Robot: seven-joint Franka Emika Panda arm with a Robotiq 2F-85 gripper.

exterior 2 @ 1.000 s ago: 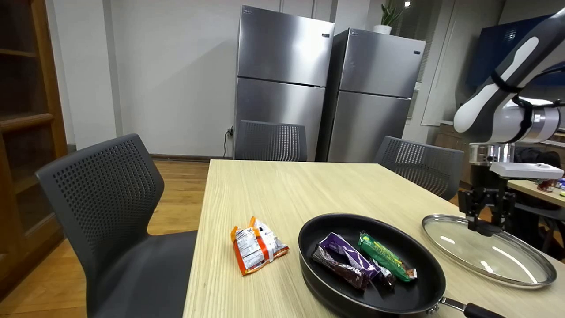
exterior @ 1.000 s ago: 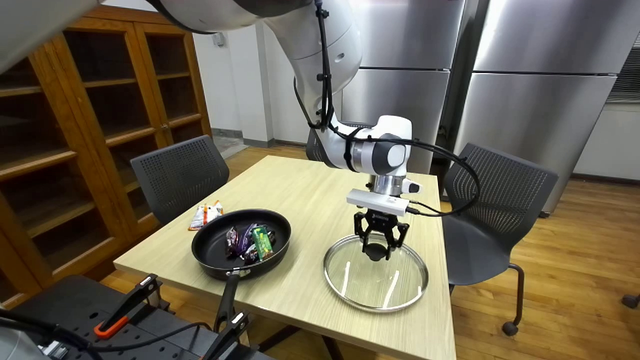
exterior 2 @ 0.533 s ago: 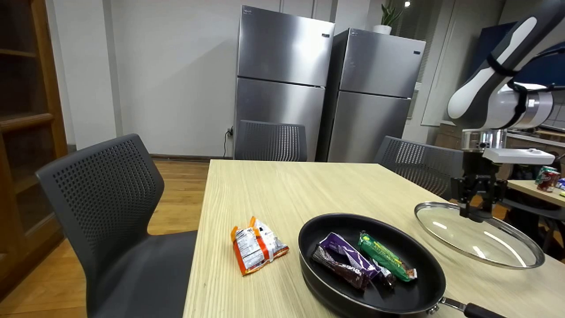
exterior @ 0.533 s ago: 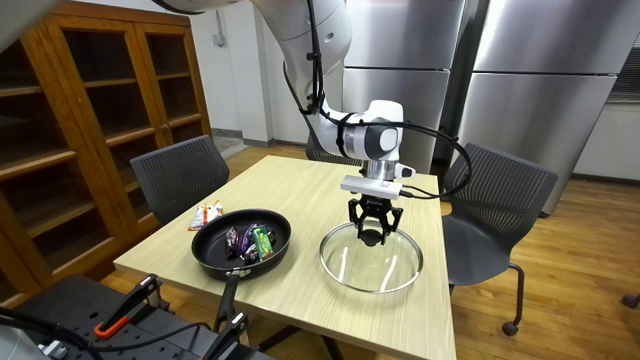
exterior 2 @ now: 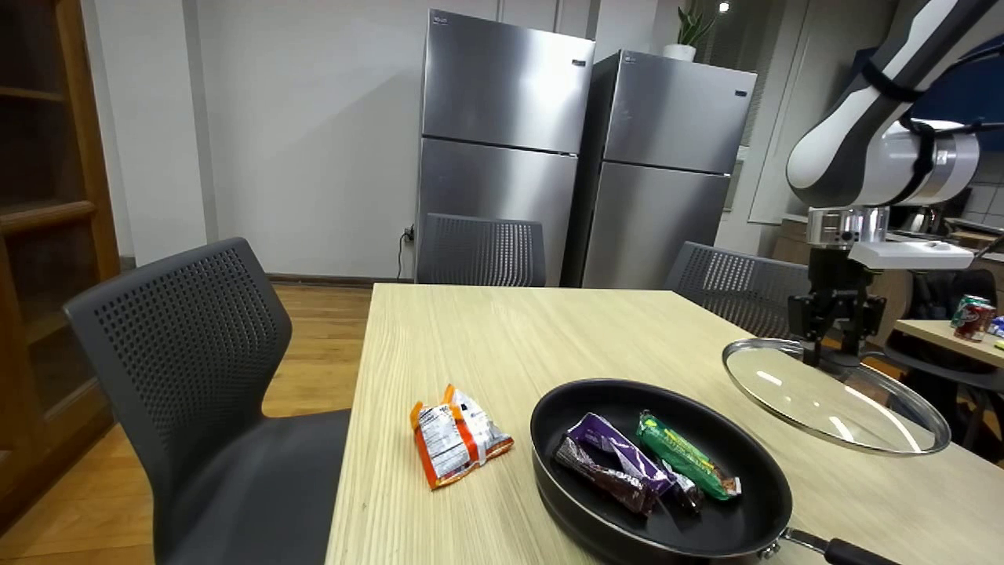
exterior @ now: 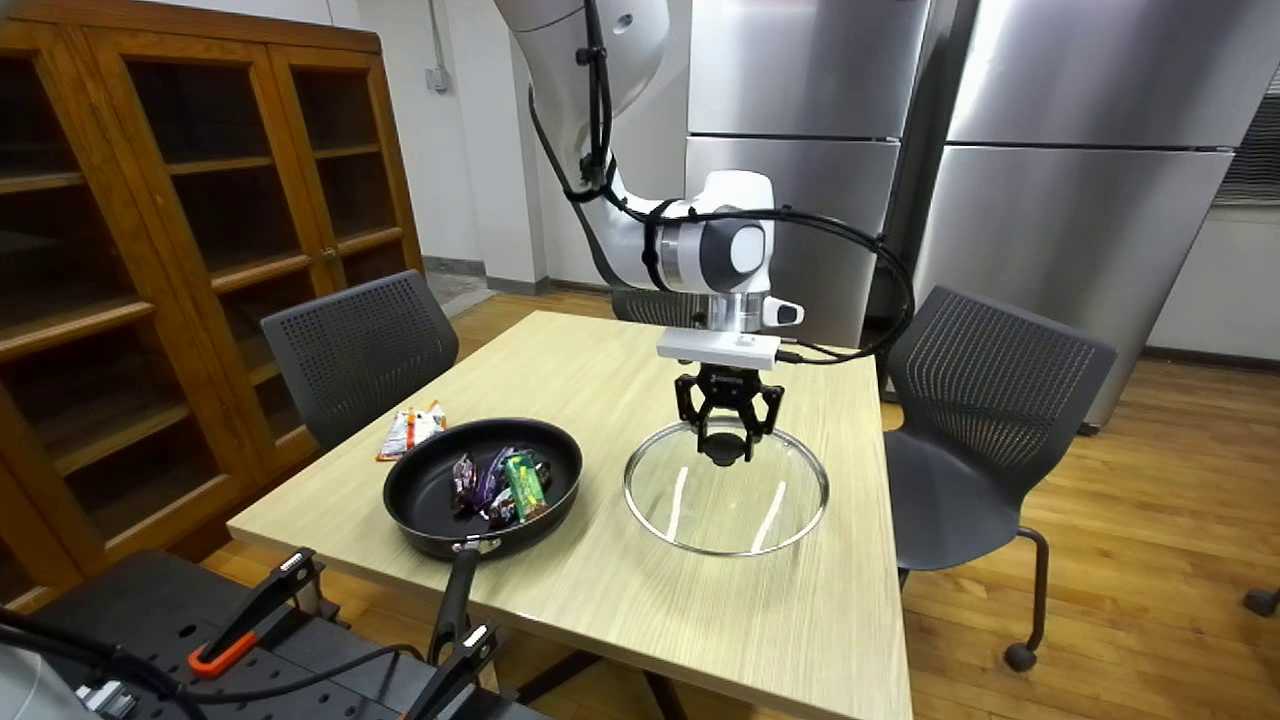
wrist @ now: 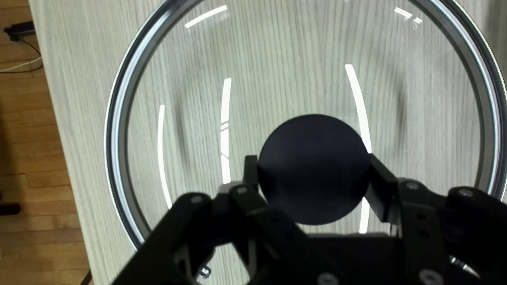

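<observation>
Snack bag (exterior 2: 459,443) well apart from the fingers (wrist: 250,172)

In an exterior view, a wooden cabinet (exterior: 210,290) stands far left of the fingers, a gray chair (exterior: 365,345) nearer on that side, another chair (exterior: 1000,390) to their right, and two fridges (exterior: 1080,230) behind them. The bag lies left of the fingers in both exterior views. In an exterior view, a potted plant (exterior 2: 680,51) sits above and left of them, with soda cans (exterior 2: 975,322) to their right.
</observation>
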